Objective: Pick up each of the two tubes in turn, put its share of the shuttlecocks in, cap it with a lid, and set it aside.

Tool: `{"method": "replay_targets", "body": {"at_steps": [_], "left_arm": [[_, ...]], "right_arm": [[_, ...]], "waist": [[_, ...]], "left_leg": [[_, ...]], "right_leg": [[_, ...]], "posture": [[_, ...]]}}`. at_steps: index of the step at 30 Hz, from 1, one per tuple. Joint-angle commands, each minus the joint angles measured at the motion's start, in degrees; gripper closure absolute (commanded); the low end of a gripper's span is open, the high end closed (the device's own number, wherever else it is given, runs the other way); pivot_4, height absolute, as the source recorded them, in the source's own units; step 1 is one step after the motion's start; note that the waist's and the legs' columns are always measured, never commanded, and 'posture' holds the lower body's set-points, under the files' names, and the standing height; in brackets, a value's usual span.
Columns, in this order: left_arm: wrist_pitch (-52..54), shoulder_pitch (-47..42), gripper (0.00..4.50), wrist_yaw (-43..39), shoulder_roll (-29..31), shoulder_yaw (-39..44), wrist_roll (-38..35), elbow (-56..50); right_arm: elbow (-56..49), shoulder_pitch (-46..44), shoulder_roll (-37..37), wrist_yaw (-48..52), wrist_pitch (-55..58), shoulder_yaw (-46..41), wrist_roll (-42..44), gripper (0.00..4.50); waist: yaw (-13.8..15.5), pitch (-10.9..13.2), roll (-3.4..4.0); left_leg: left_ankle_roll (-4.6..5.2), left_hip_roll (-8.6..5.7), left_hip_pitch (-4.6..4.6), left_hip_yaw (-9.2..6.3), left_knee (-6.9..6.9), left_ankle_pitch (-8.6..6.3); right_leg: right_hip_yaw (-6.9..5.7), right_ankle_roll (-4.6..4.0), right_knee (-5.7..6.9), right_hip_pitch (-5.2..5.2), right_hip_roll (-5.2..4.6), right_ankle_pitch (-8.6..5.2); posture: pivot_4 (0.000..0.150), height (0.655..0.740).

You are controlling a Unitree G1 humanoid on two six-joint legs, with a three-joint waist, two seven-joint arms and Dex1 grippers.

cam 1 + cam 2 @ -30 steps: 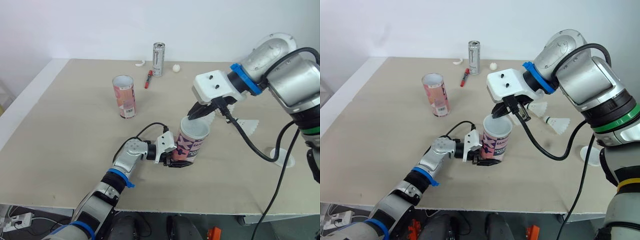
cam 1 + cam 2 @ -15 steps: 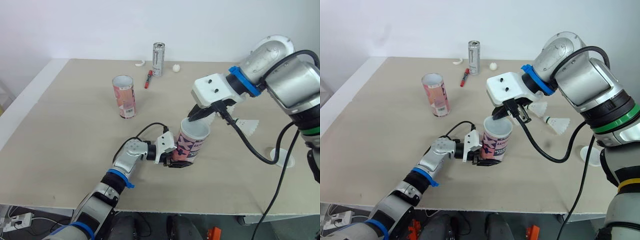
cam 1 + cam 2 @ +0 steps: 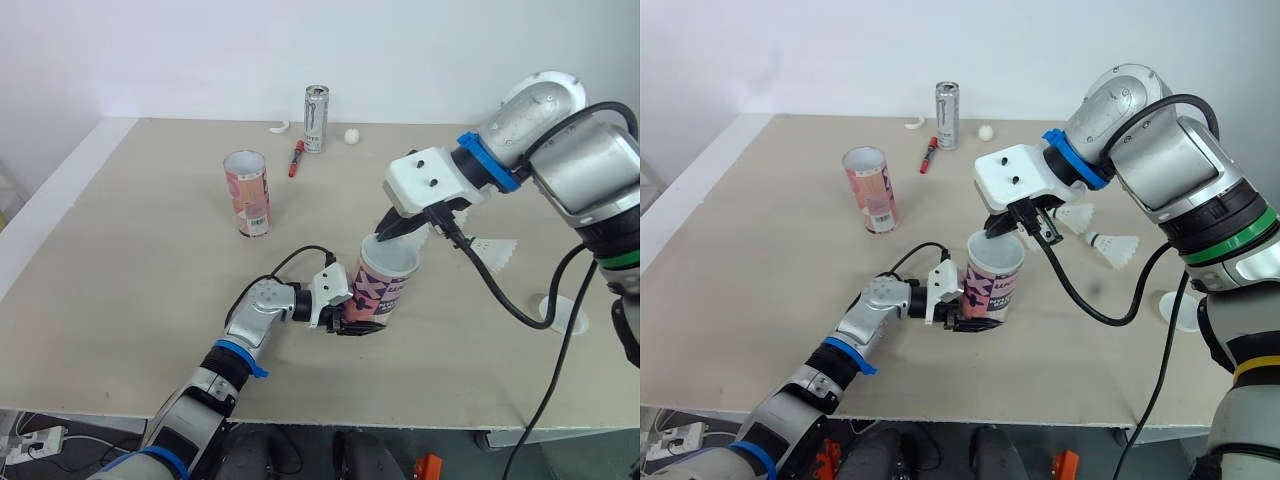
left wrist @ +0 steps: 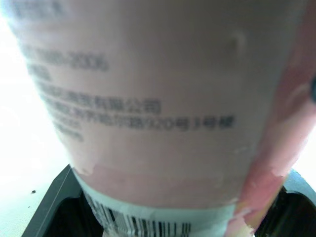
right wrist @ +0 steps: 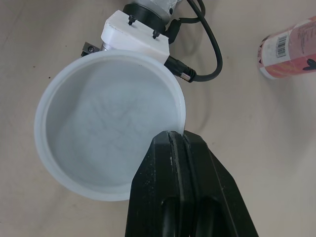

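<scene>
Head view: left gripper (image 3: 340,318) clamps the pink tube (image 3: 383,290) low down, table centre-front; big label letters unreadable. Right gripper (image 3: 385,232) holds the lid (image 3: 392,256) at the tube's mouth. Second tube (image 3: 248,192) at 10 o'clock, shuttlecocks (image 3: 495,250) at 2 o'clock. Left wrist: Chinese print, "2006", barcode. Right wrist: fingers (image 5: 163,197) pressed together, pinching the lid rim.

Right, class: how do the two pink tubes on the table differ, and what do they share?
The near tube is gripped low down by the left gripper; the far tube stands free. The near tube has a translucent lid at its mouth, pinched by the right gripper; the far tube's mouth is open. Both are pink, printed and roughly upright.
</scene>
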Motion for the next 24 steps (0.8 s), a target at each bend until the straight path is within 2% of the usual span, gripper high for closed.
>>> {"method": "replay_targets", "body": {"at_steps": [1, 6, 7, 8, 9, 10, 11, 17, 24], "left_arm": [[1.78, 2.06, 1.31, -0.09, 1.36, -0.75, 1.24, 2.43], [1.89, 2.19, 1.31, -0.13, 1.41, -0.8, 1.23, 2.33], [1.91, 2.19, 1.31, -0.13, 1.41, -0.81, 1.24, 2.34], [1.96, 2.2, 1.31, -0.15, 1.41, -0.81, 1.23, 2.35], [1.98, 2.2, 1.31, -0.15, 1.41, -0.81, 1.23, 2.37], [1.99, 2.21, 1.31, -0.16, 1.42, -0.81, 1.23, 2.38], [2.02, 2.23, 1.31, -0.16, 1.43, -0.81, 1.23, 2.39], [2.32, 2.54, 1.31, -0.24, 1.65, -0.88, 1.23, 2.07], [2.44, 2.58, 1.31, -0.48, 1.82, -1.04, 1.2, 2.12]], "right_arm": [[-0.33, -0.59, -1.34, 2.57, -0.26, -0.35, -0.89, 4.4], [-0.74, -0.54, -1.89, 2.57, 0.38, 0.04, -0.51, 4.4], [-0.81, -0.52, -1.93, 2.57, 0.63, 0.07, -0.38, 3.8], [-0.83, -0.26, -1.69, 2.57, 0.32, -0.33, -0.25, 3.55], [-0.73, 0.1, -1.2, 2.57, -0.16, -1.17, -0.54, 3.1], [-0.66, 0.38, -0.79, 2.57, -0.51, -1.91, -0.71, 2.95], [-0.74, 0.5, -0.59, 2.57, -0.35, -2.46, -0.76, 2.44], [-0.85, 0.52, 0.18, 2.57, 2.51, -6.47, -0.87, 2.44], [-0.01, -0.11, 0.79, 0.85, 14.87, -16.3, 3.98, 2.44]], "waist": [[0.0, 0.0, 0.0], [0.0, 0.0, 0.0], [0.0, 0.0, 0.0], [0.0, 0.0, 0.0], [0.0, 0.0, 0.01], [0.0, 0.0, 0.0], [0.0, 0.0, 0.0], [-0.03, 0.0, 0.01], [-0.03, 0.0, 0.0]], "left_leg": [[0.0, 0.0, 0.0, 0.0, 0.0, 0.0], [0.0, 0.0, 0.0, 0.0, 0.0, 0.0], [0.0, 0.0, 0.0, 0.0, 0.0, 0.0], [0.0, 0.0, 0.0, 0.0, 0.0, 0.0], [0.0, 0.01, 0.0, 0.0, 0.0, 0.0], [0.0, 0.01, 0.0, 0.0, 0.0, 0.0], [0.0, 0.01, 0.01, 0.0, 0.0, 0.0], [0.0, 0.04, 0.02, 0.0, 0.0, 0.0], [0.0, 0.05, 0.01, -0.01, -0.01, 0.0]], "right_leg": [[0.0, 0.0, 0.0, 0.0, 0.0, 0.0], [0.0, 0.0, 0.0, 0.0, 0.0, 0.0], [0.0, -0.01, 0.0, 0.0, 0.0, 0.0], [0.0, -0.01, 0.0, 0.0, 0.0, 0.0], [0.0, -0.01, 0.0, -0.01, 0.0, 0.0], [0.01, -0.01, 0.0, -0.01, 0.0, -0.01], [0.0, -0.01, 0.0, 0.0, 0.01, -0.01], [-0.01, -0.03, 0.01, 0.0, 0.04, 0.02], [-0.01, -0.05, 0.01, 0.0, 0.03, 0.01]], "posture": [[0.15, 0.74], [0.15, 0.74], [0.15, 0.74], [0.15, 0.74], [0.15, 0.74], [0.15, 0.74], [0.15, 0.74], [0.15, 0.74], [0.15, 0.74]]}}
